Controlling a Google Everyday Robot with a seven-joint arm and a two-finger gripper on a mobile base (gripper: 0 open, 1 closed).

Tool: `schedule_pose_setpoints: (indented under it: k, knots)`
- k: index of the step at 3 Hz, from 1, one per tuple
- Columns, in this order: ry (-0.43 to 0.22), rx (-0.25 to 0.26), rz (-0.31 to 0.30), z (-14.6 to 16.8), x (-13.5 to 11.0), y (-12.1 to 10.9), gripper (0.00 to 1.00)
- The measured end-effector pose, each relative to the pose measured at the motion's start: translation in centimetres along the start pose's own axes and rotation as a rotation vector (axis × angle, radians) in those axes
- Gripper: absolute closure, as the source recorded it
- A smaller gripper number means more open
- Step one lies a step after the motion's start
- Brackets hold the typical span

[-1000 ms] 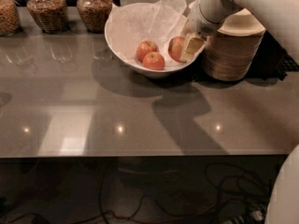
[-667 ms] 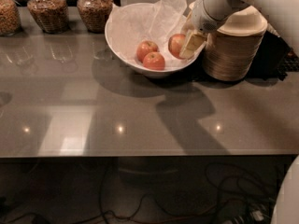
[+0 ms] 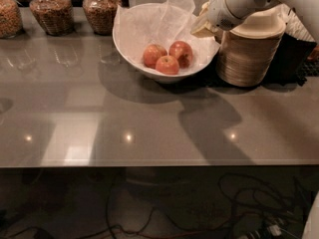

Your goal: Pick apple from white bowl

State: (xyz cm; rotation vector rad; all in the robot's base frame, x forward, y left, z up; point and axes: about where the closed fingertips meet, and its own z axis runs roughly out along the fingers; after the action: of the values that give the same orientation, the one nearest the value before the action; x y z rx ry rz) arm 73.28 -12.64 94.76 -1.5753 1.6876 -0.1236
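A large glossy white bowl (image 3: pixel 130 54) lined with crinkled white tissue paper stands at the back of the table. Three red-yellow apples lie in it: one on the left (image 3: pixel 154 55), one in front (image 3: pixel 168 64) and one on the right (image 3: pixel 181 53). My gripper (image 3: pixel 203 28) hangs above the bowl's right rim, up and to the right of the right apple. It touches none of the apples and I see nothing held in it.
A stack of beige disposable bowls (image 3: pixel 249 51) stands just right of the white bowl, partly behind my arm. Glass jars of brown food (image 3: pixel 102 4) line the back left edge. The grey tabletop (image 3: pixel 149 123) reflects lights, and cables lie on the floor below.
My gripper has risen up and to the right, away from the right apple it was down beside. That apple now shows fully in the bowl.
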Motion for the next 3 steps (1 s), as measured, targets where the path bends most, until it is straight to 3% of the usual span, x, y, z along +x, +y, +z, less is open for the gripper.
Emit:
schedule_pose_setpoints:
  k: [1,3]
  knots:
    - [-0.052,-0.002,0.004,-0.29,-0.95,-0.02,1.0]
    - [-0.05,-0.008,-0.028,0.2,-1.41,0.24,0.57]
